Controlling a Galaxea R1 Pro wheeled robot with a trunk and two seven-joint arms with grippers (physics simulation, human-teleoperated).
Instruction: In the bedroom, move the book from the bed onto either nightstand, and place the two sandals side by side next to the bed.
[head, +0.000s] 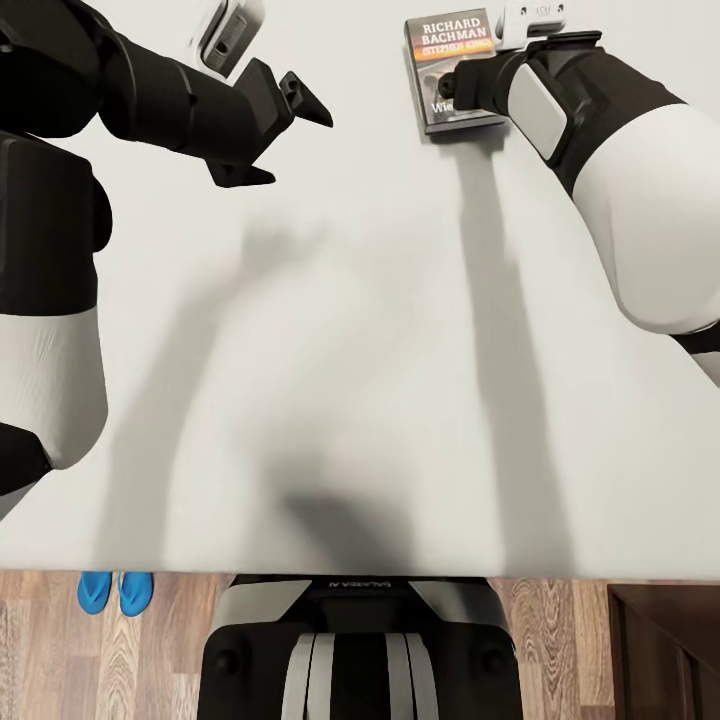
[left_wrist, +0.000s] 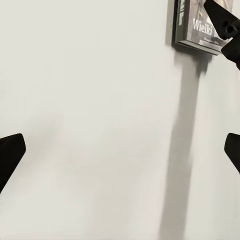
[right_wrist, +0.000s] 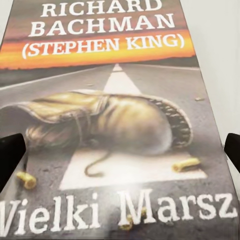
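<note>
The book (head: 448, 60) lies flat on the pale mattress of the bed (head: 360, 350), far from me; its cover (right_wrist: 120, 100) reads "RICHARD BACHMAN". My right gripper (head: 463, 92) hovers right over the book's near half, open, with one fingertip (right_wrist: 10, 155) at each long edge of the cover. My left gripper (head: 285, 140) is open above bare mattress, well to the left of the book (left_wrist: 197, 25). The two blue sandals (head: 113, 592) lie side by side on the floor, against the bed's near edge at the lower left.
Wood-plank floor (head: 560, 640) runs along the bed's near edge, and my base (head: 355, 650) stands against it. A dark wooden piece of furniture (head: 665, 650) fills the lower right corner. The arms cast long shadows across the mattress.
</note>
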